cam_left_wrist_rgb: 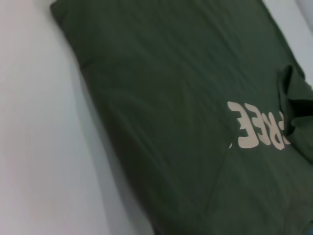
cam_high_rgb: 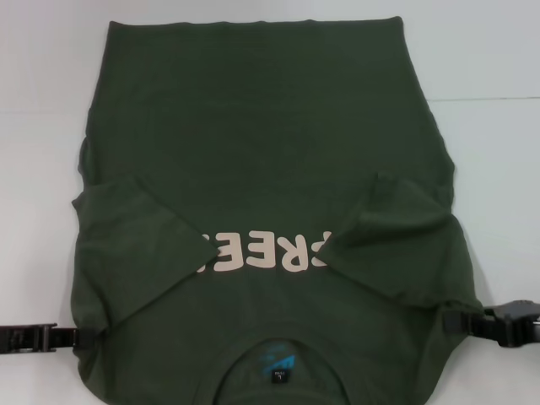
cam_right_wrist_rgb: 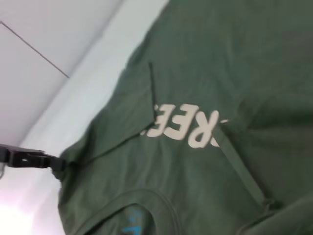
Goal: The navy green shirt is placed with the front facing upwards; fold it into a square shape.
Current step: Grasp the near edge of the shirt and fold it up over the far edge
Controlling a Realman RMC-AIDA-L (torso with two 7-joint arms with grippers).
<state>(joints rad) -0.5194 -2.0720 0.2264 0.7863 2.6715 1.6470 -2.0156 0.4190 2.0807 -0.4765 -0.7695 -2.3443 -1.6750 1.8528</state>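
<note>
White tabletop [cam_high_rgb: 489, 51] is carrying the navy green shirt [cam_high_rgb: 270, 126], lying face up with both sleeves folded over the "FREE" lettering [cam_high_rgb: 266, 251]. Beside its collar end, the left gripper [cam_high_rgb: 74, 338] and right gripper [cam_high_rgb: 460, 322] are pinching the shoulder edges. Uneven pulling could undo the sleeves. Nothing else is crowding it.

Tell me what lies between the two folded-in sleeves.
Head view: between the left sleeve and right sleeve lies the shirt chest with its pale lettering, partly covered at both ends.
</note>
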